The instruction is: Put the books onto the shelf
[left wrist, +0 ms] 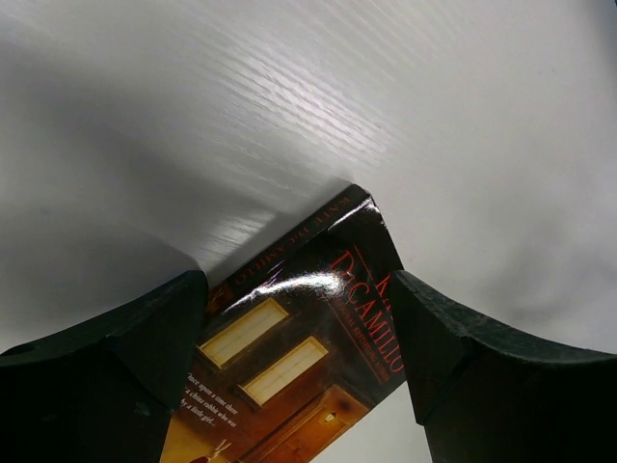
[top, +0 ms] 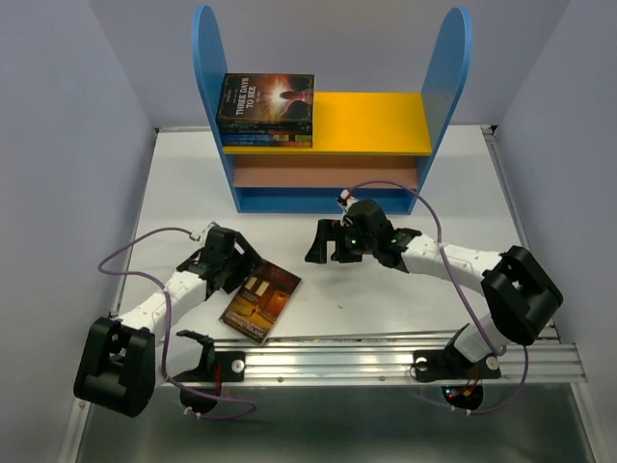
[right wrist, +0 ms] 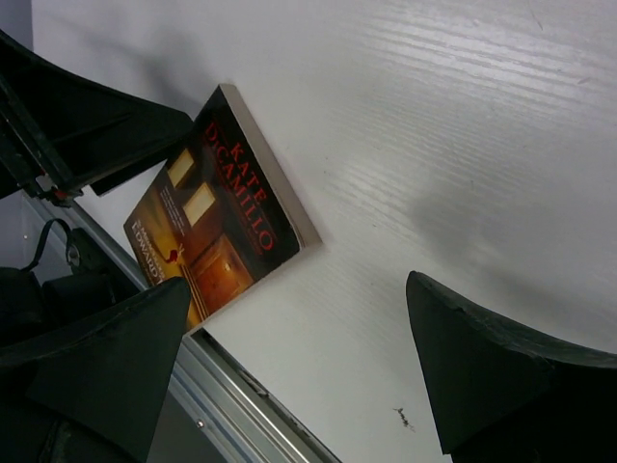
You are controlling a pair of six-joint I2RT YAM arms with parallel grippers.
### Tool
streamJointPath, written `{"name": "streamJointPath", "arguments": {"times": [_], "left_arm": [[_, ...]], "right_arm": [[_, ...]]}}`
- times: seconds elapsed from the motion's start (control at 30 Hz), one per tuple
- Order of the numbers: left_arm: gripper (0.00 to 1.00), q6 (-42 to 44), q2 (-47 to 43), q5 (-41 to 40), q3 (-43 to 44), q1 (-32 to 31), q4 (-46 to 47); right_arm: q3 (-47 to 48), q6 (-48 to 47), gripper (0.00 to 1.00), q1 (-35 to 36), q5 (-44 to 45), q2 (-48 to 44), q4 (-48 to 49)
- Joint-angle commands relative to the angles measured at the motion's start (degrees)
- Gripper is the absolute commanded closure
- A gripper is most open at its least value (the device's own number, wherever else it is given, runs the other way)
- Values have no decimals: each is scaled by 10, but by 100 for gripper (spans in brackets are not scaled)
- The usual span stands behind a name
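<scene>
Dark orange-lit book [top: 261, 301] flat on desk [top: 405, 299]. Your left end effector [left wrist: 301, 333] spread wide astride its end; pinch unclear. Other books [top: 265, 108] stacked on shelf [top: 453, 77], yellow board [top: 376, 121]. Your right end effector [top: 330, 253] gapes, empty.

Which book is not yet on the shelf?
The Kate DiCamillo book lying on the table at the left gripper; the others are stacked on the yellow board.

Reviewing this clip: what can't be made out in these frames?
- Top view: the stack on the shelf shows its top cover and only thin edges below, so the count is unclear.
- Left wrist view: the book is cut off below by the frame edge and the fingers.
- Same view: whether the left gripper touches the book cannot be told.
</scene>
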Motion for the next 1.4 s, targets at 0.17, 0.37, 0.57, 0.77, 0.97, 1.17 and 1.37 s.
{"name": "streamJointPath", "arguments": {"times": [0.17,0.37,0.57,0.77,0.97,1.17,1.37], "left_arm": [[16,-75,41,4,5,-76,30],[16,-60,63,-1,25,-82,21],[16,-53,61,-31,37,-82,8],[16,-55,45,-46,30,-81,-9],[16,-56,35,-58,30,-82,-23],[16,-58,34,-61,27,-82,-26],[16,-61,30,-59,22,-82,-22]], "right_arm": [[-11,18,0,4,-90,25,-29],[-45,17,0,23,-179,36,-22],[-63,34,0,36,-212,43,31],[-36,34,0,46,-192,80,48],[1,32,0,46,-177,125,55],[32,26,0,51,-178,133,59],[45,21,0,57,-186,119,68]]}}
